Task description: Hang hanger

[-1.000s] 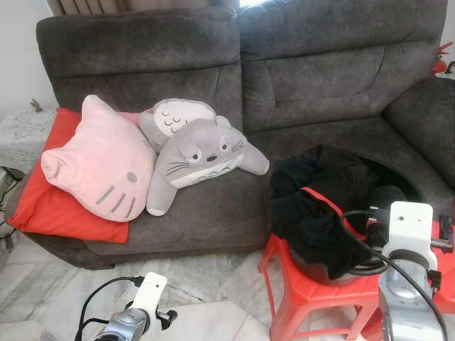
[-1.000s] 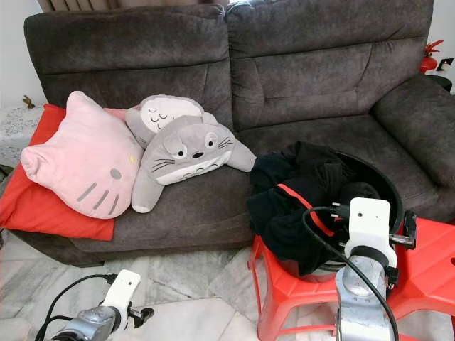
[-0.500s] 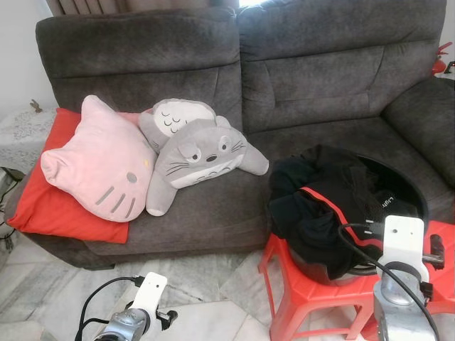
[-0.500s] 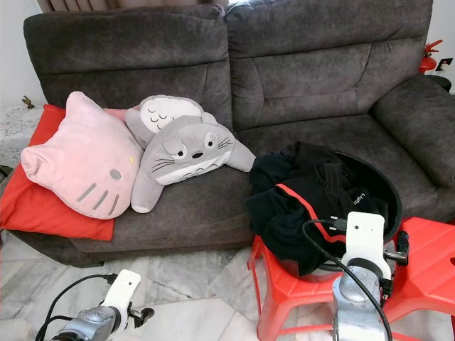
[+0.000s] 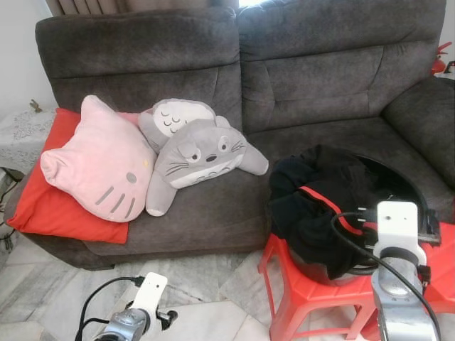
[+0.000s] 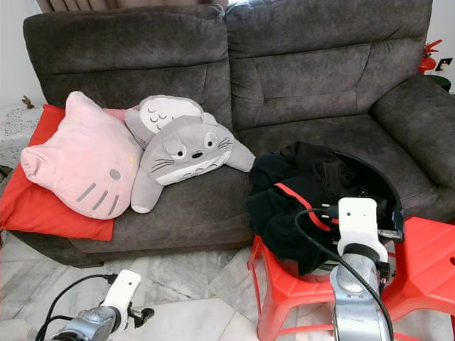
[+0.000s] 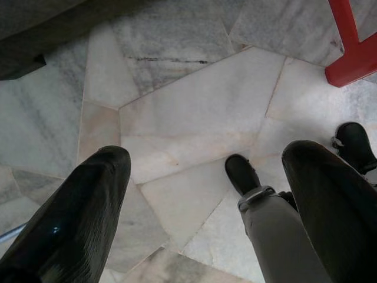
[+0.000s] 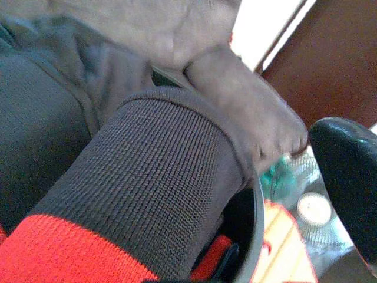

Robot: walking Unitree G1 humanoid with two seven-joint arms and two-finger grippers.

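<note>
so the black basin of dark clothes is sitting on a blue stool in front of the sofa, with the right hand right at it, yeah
Not quite: the stool is red, not blue, as the left eye view shows. The rest holds: the black basin of dark clothes sits on it in front of the sofa, with the right hand right at it.

No words, brand names or numbers can be read anywhere here. The cushions carry only cartoon faces, no lettering.
</note>
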